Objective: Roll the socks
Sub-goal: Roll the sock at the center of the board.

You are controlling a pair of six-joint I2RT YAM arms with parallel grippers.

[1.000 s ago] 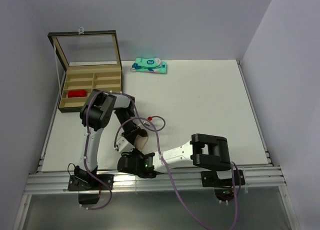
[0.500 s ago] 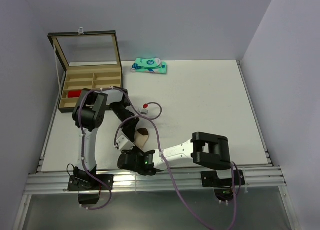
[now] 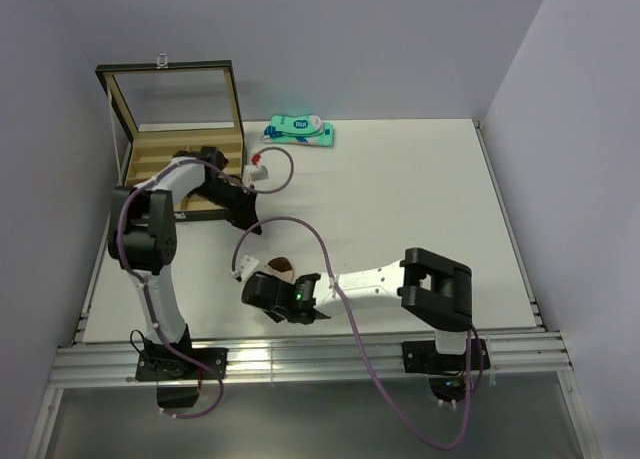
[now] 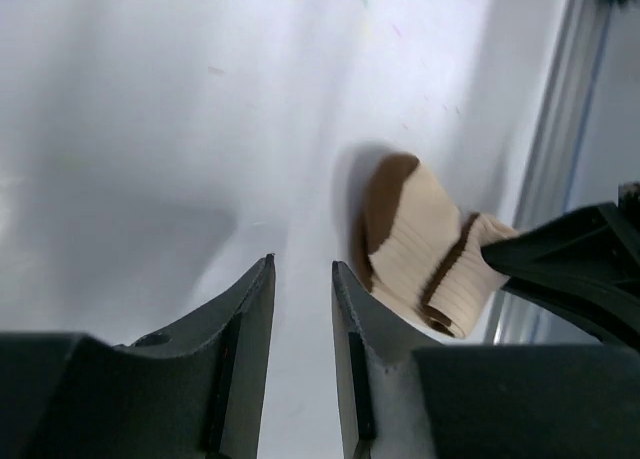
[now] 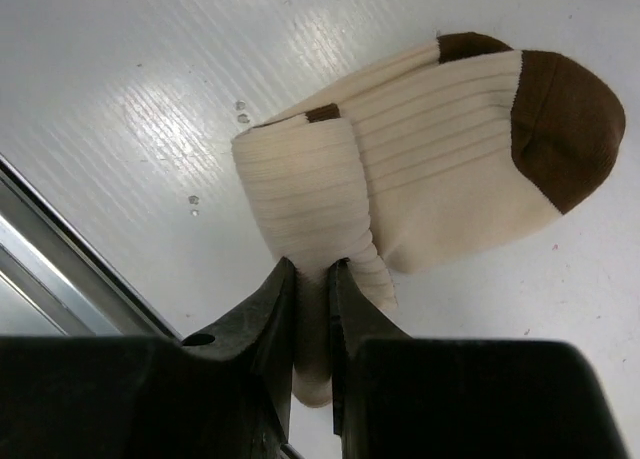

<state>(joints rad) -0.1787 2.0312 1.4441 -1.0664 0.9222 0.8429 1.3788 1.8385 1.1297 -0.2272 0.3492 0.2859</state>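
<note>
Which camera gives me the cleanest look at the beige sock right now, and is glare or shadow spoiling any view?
Right wrist view: sharpest, the beige sock crisply ribbed in the right pincer, streaky glare on the table beside it. Left wrist view: softer, a dark shadow beside the sock, the table blurred. Top view: evenly lit, sock small, partly hidden.

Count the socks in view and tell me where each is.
1. The beige sock lies near the front edge of the table, its folded end pinched in the right gripper. Another could be hidden under the left arm over the box.
</note>
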